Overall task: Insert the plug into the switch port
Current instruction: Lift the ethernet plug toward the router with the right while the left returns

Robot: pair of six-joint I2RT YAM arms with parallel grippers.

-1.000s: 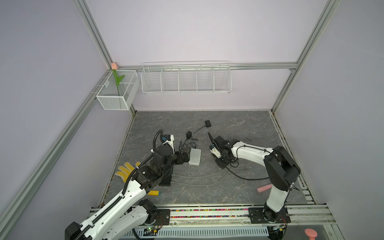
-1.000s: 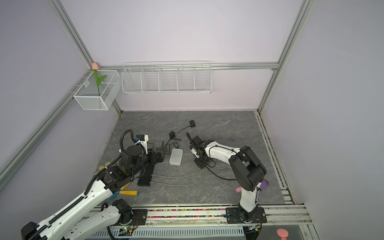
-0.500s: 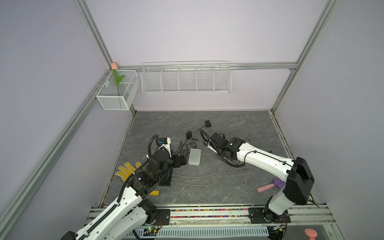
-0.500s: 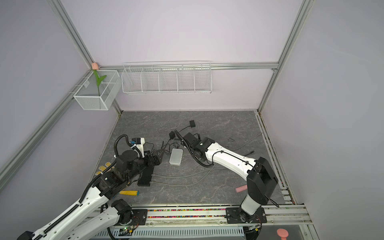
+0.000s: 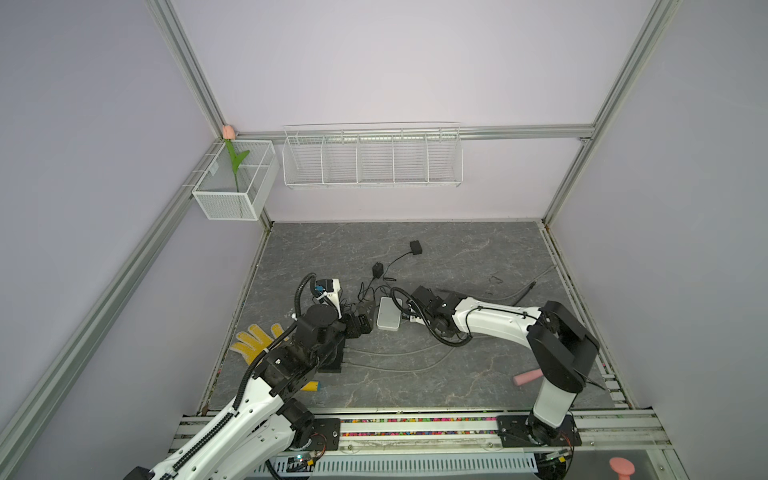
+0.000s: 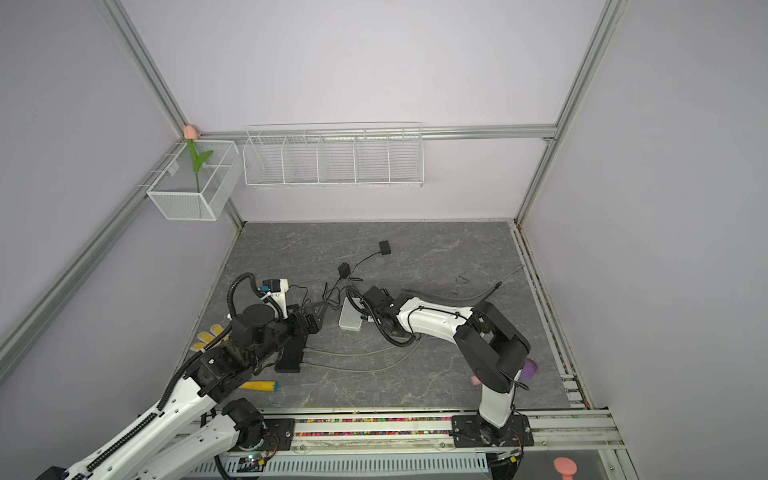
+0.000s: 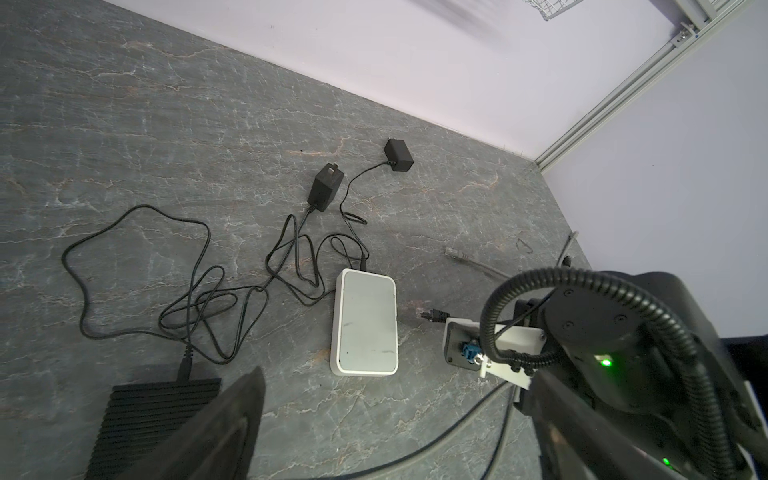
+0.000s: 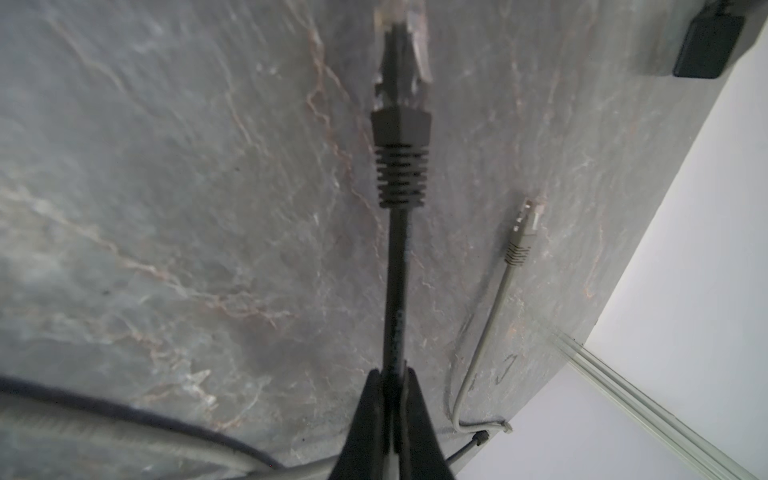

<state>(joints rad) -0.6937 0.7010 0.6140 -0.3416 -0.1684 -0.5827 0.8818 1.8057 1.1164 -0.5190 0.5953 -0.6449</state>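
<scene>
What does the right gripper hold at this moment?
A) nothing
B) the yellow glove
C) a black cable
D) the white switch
C: in the right wrist view the right gripper is shut on the black cable, with its plug sticking out ahead.

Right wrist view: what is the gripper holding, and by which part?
The right gripper is shut on the black cable, on the bare cord well behind the plug. The left gripper holds nothing, jaws open.
</scene>
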